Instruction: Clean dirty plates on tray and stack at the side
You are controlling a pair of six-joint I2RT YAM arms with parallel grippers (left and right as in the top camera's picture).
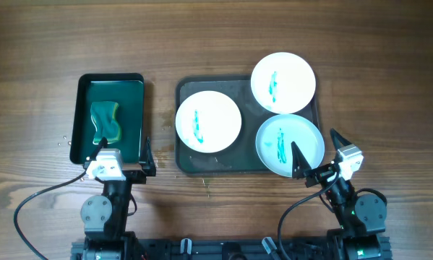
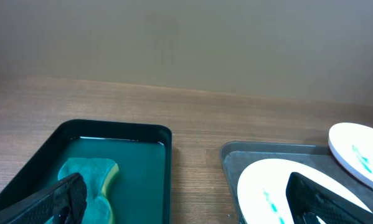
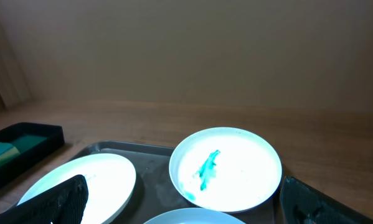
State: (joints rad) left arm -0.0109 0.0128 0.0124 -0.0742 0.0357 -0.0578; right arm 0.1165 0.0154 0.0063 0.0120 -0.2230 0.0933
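Looking down from overhead, you have all three plates on the grey tray, which lies at the middle-right of the wooden table. The left plate is white and sits inside the rim, with a short teal-green streak across its centre. The far plate is white too and carries the same kind of streak. It overhangs the tray's far edge near the right corner. The bluish plate lies in the tray's near right corner, closest to your right arm; its tint is faint, and its teal smear is a little broader. The far plate and the bluish plate meet at their edges, and you cannot tell from above whether one overlaps the other. The left plate lies just beside both.

Your right gripper hovers at the tray's near right edge with its fingers spread wide and nothing between them, one finger over the bluish plate's rim. Your left gripper is spread apart and empty as well. It hangs over the near end of the green tray, one finger above the near end of the green sponge lying inside.
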